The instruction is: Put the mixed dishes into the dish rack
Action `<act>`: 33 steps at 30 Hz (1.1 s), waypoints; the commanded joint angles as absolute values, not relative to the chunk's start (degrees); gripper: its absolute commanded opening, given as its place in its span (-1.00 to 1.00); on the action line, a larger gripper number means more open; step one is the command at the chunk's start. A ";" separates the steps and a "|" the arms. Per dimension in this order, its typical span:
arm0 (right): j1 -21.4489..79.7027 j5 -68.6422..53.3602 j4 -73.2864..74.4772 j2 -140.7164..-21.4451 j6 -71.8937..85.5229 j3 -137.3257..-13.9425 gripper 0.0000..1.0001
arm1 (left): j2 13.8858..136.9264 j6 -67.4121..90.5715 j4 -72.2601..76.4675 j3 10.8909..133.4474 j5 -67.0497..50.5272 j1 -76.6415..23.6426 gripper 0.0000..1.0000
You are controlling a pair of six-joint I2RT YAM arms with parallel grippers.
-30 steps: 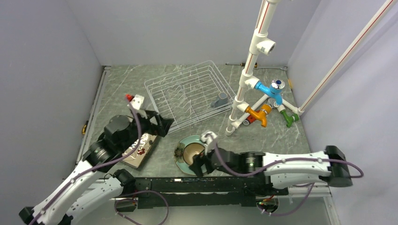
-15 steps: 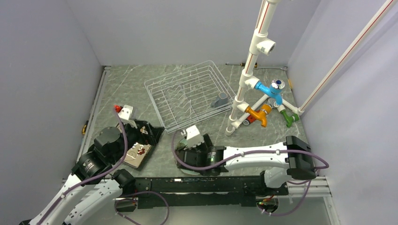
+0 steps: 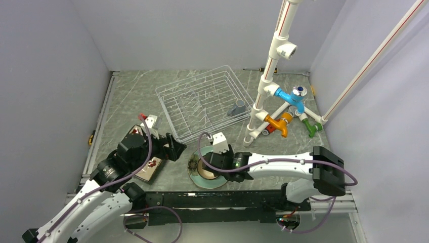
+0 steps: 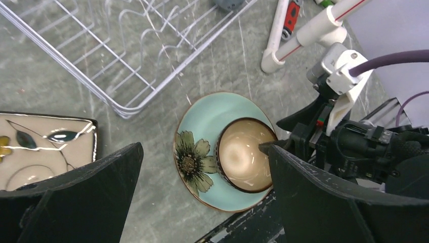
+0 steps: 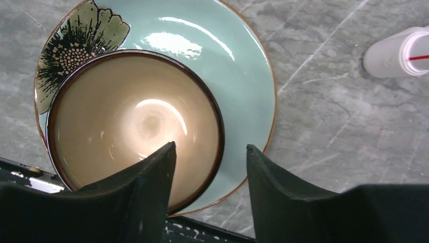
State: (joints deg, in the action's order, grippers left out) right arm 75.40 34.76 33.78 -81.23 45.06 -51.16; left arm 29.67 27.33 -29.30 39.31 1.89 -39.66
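The brown bowl [image 5: 136,131] sits on the pale green round plate [image 5: 222,61] with a flower mark, near the table's front edge. My right gripper [image 5: 211,148] is open and straddles the bowl's rim, with one finger inside the bowl and the other over the plate. My left gripper [image 4: 205,147] stands wide open above the table left of the green plate and holds nothing. The cream floral square plate [image 4: 40,147] lies left of it, partly under the left arm [image 3: 126,157]. In the white wire dish rack [image 3: 202,98] stands the small grey mug [image 3: 238,107].
The white pipe stand [image 3: 263,116] with coloured fittings rises right of the rack; its foot [image 5: 399,53] is close to the green plate. Grey walls close in the table on three sides. The black base rail [image 3: 217,200] runs just below the plate.
My right gripper's jaws have narrowed around the bowl's rim and its wrist has shifted slightly right. The left gripper has moved lower.
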 commanded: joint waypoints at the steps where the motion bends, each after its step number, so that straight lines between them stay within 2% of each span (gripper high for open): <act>1: 75.49 35.05 30.34 -84.05 44.99 -51.42 0.04 | 30.27 31.84 -24.52 37.53 -3.51 -39.46 0.99; 10: 75.58 35.08 25.20 -88.02 43.23 -52.04 -0.64 | 30.48 35.19 -24.29 35.78 -6.60 -39.45 0.99; 13: 75.94 34.82 25.72 -87.93 43.05 -53.85 -0.98 | 28.93 36.87 -23.64 34.47 -7.41 -39.41 0.99; 22: 76.38 38.95 25.13 -81.03 39.67 -55.57 -1.00 | 27.75 36.96 -23.71 36.96 -7.50 -39.45 0.99; 33: 76.51 31.46 1.91 -53.67 31.50 -41.30 -1.00 | 24.31 44.76 -13.00 33.76 -15.35 -39.36 0.99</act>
